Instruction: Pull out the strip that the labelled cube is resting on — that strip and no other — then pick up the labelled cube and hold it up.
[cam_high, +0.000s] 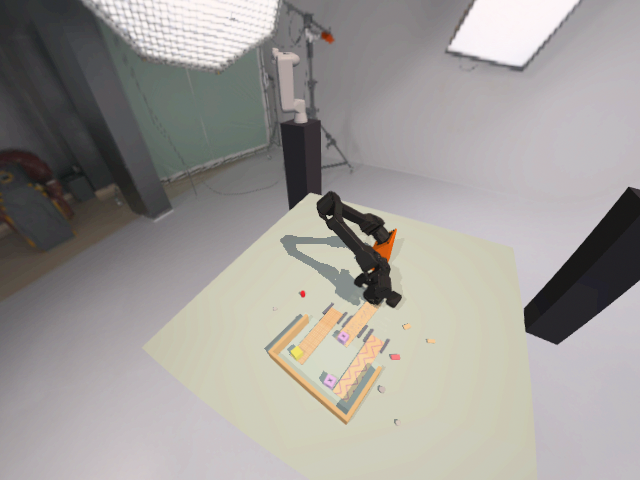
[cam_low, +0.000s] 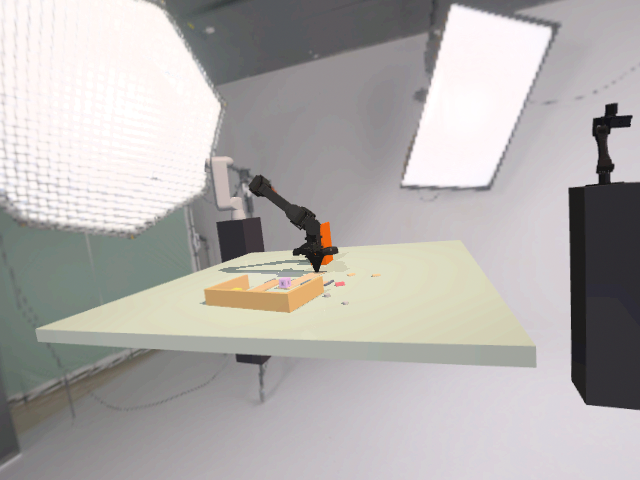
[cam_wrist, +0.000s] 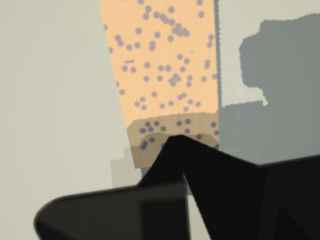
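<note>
A tan strip with grey dots (cam_high: 363, 316) (cam_wrist: 160, 65) reaches out of the open side of the wooden tray (cam_high: 310, 391) (cam_low: 248, 301) toward the arm. A purple cube with a mark on top (cam_high: 343, 337) (cam_low: 284, 282) rests on the strip's inner end. My gripper (cam_high: 379, 302) (cam_low: 316, 269) (cam_wrist: 176, 142) is low at the table, shut on the strip's darker outer end. A second purple cube with a dark mark (cam_high: 329, 381) lies beside the zigzag strip (cam_high: 363, 359). A yellow cube (cam_high: 296, 352) sits at the end of the grid strip (cam_high: 321, 329).
Small bits lie on the table (cam_high: 206, 335): a red one (cam_high: 302, 293) left of the tray, a pink one (cam_high: 394, 356), two tan ones (cam_high: 406, 326) (cam_high: 430, 340) and two grey ones (cam_high: 381, 388) (cam_high: 397, 422) on the right. An orange wedge (cam_high: 385, 246) (cam_low: 325, 240) stands behind the arm.
</note>
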